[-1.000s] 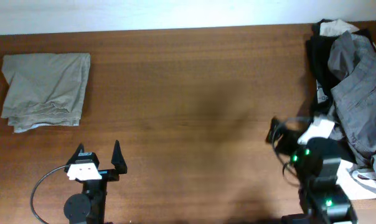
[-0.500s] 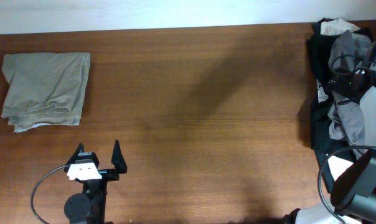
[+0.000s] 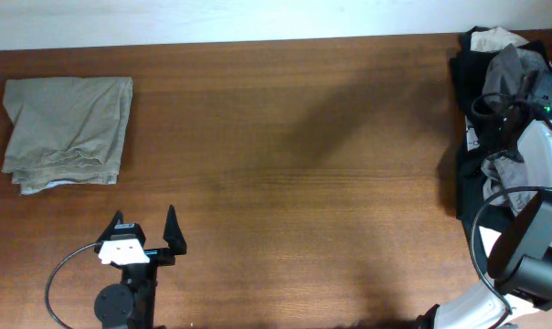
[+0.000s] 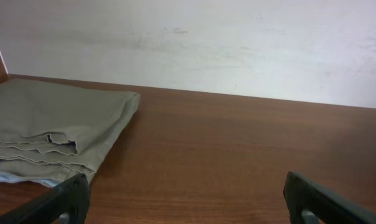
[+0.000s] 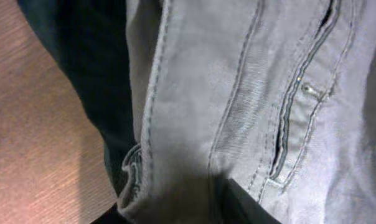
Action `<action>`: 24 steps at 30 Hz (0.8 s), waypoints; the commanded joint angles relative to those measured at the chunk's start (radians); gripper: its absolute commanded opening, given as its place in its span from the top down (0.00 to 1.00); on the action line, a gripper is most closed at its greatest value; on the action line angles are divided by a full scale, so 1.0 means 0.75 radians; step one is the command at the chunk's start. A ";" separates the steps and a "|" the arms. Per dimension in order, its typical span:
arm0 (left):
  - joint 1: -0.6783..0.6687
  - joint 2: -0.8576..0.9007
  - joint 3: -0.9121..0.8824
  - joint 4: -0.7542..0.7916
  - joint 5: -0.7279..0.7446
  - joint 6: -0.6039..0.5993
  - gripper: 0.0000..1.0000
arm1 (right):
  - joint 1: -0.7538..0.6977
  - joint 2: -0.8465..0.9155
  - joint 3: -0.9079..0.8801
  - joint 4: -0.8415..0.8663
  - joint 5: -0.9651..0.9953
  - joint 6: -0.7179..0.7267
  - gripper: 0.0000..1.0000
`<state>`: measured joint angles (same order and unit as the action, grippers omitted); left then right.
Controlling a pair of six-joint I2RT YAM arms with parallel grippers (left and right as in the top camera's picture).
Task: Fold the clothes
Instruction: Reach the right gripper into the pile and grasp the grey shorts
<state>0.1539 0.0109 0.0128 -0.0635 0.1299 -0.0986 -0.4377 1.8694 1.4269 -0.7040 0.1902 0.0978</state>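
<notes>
The clothes lie in two places. A folded beige pair of shorts (image 3: 68, 132) rests at the table's far left, and also shows in the left wrist view as the beige shorts (image 4: 51, 127). A heap of grey, black and white garments (image 3: 518, 64) sits at the right edge. My right gripper (image 3: 492, 117) is down in that heap. In the right wrist view grey shorts (image 5: 238, 93) with seams and a pocket slit fill the frame, and the right gripper (image 5: 175, 208) is closing on a bunched fold of them. My left gripper (image 3: 146, 224) stands open over bare wood near the front edge.
A black garment (image 5: 94, 81) lies under the grey shorts beside bare table (image 5: 32, 137). A white wall (image 4: 194, 43) runs along the table's far side. Brown tabletop (image 3: 294, 164) stretches between the beige shorts and the heap. A grey cable (image 3: 57, 283) loops beside the left arm.
My right arm has swung from the near right part of the table up onto the heap, and its jaws, wide open before, are closing on grey fabric. The left arm has not moved.
</notes>
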 commanded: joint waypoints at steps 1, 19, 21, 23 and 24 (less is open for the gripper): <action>0.008 -0.008 -0.006 -0.002 0.005 -0.003 0.01 | 0.006 -0.014 0.023 -0.010 0.047 0.024 0.79; 0.008 -0.008 -0.006 -0.002 0.005 -0.003 0.01 | 0.366 -0.549 0.844 -0.503 0.031 0.231 0.96; 0.008 -0.008 -0.006 -0.002 0.005 -0.003 0.01 | 0.601 -0.635 0.848 -0.430 -0.039 0.231 0.96; 0.008 -0.008 -0.006 -0.002 0.005 -0.003 0.01 | 0.838 -0.649 0.848 -0.344 -0.168 0.230 0.96; 0.008 -0.008 -0.006 -0.002 0.005 -0.003 0.01 | 0.969 -0.623 0.848 -0.304 -0.184 0.228 0.96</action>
<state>0.1539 0.0109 0.0128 -0.0631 0.1303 -0.0986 0.1371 1.3899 2.0411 -0.9825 0.1360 0.2653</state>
